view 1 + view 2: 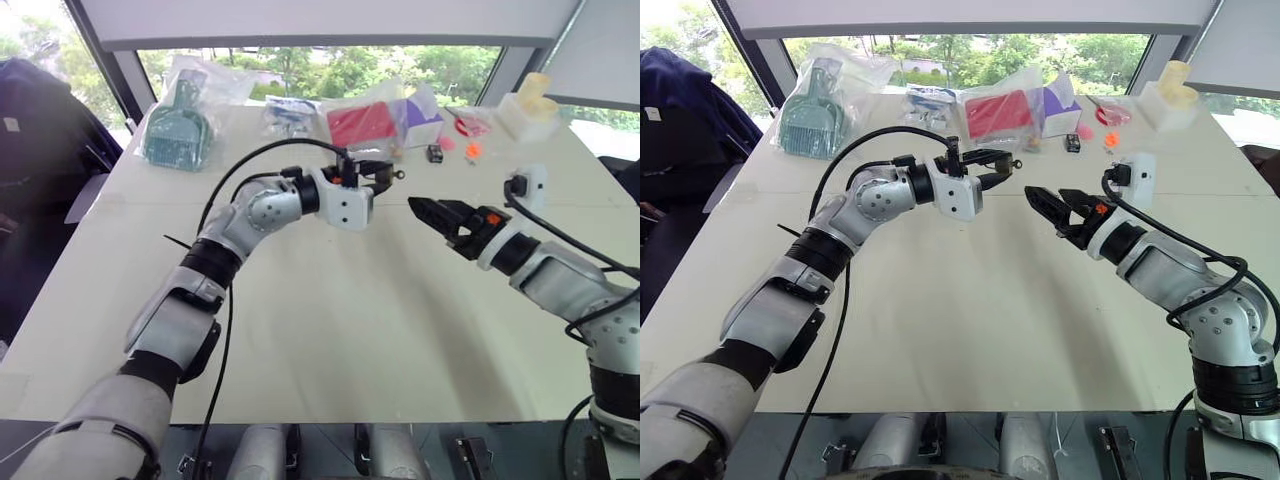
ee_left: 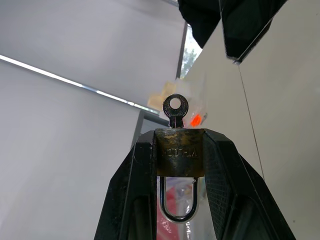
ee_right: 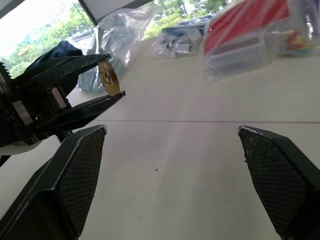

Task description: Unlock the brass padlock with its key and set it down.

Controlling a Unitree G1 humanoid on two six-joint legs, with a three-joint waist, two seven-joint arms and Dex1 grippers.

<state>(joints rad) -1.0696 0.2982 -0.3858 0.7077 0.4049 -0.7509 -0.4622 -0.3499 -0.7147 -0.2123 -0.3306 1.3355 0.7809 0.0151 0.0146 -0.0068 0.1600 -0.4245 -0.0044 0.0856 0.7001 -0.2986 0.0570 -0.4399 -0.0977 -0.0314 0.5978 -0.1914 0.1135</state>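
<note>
- Left gripper [image 2: 180, 165] clamped on the small gold-brass padlock [image 2: 180, 159], held in the air over the pale table [image 1: 350, 330]; dark metal key [image 2: 175, 111] seated in its base, thin silvery shackle [image 2: 178, 202] looped between the fingers.
- Right gripper [image 3: 172, 150] near, not touching; black fingers spread wide and empty.
- Shackle looks closed from here, so probably still locked.
- Risks: the right fingers could knock the key askew or miss its small bow; twisting could roll the padlock out of the clamp.
</note>
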